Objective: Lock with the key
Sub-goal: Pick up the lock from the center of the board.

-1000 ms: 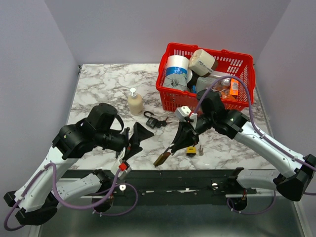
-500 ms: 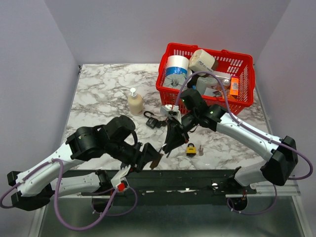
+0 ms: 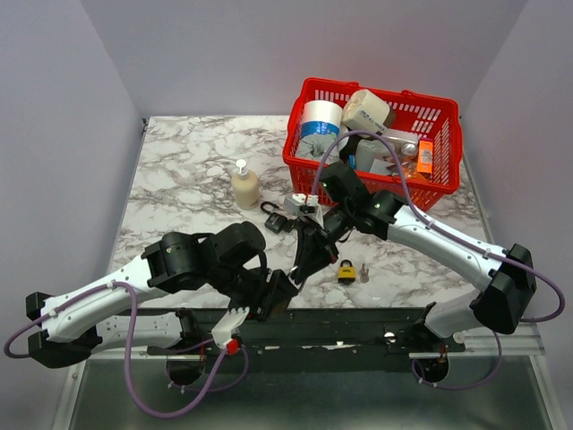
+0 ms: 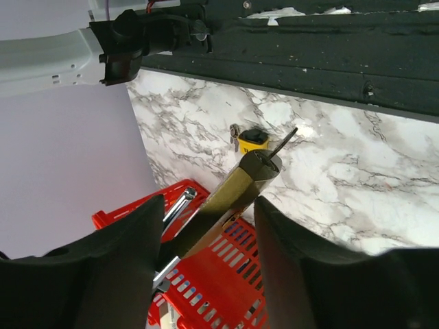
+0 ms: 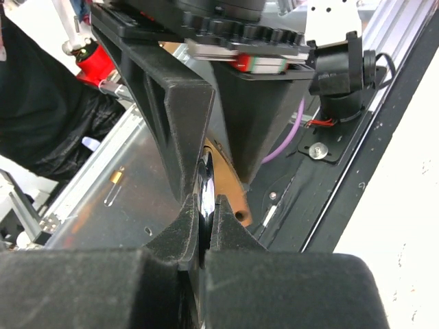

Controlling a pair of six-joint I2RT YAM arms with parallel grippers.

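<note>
A yellow padlock (image 3: 346, 270) lies on the marble near the front edge with a small key (image 3: 363, 274) beside it. The left wrist view shows the same padlock (image 4: 255, 139) and key (image 4: 235, 131). A black padlock (image 3: 277, 220) lies further back. My right gripper (image 3: 306, 258) is shut on the shiny metal end (image 5: 205, 188) of a brown-handled tool. My left gripper (image 3: 279, 292) is closing across that tool's handle (image 4: 236, 192), which runs slantwise between its fingers (image 4: 130, 253). Neither gripper touches a padlock or the key.
A red basket (image 3: 309, 175) full of tape rolls and other items stands at the back right. A soap bottle (image 3: 244, 186) stands left of the black padlock. The black rail (image 3: 358, 324) runs along the table's front edge, right under both grippers.
My left arm swung down to the front edge and narrowed its jaws onto the tool's handle. The right gripper carried the tool left and slightly toward the front, staying shut.
</note>
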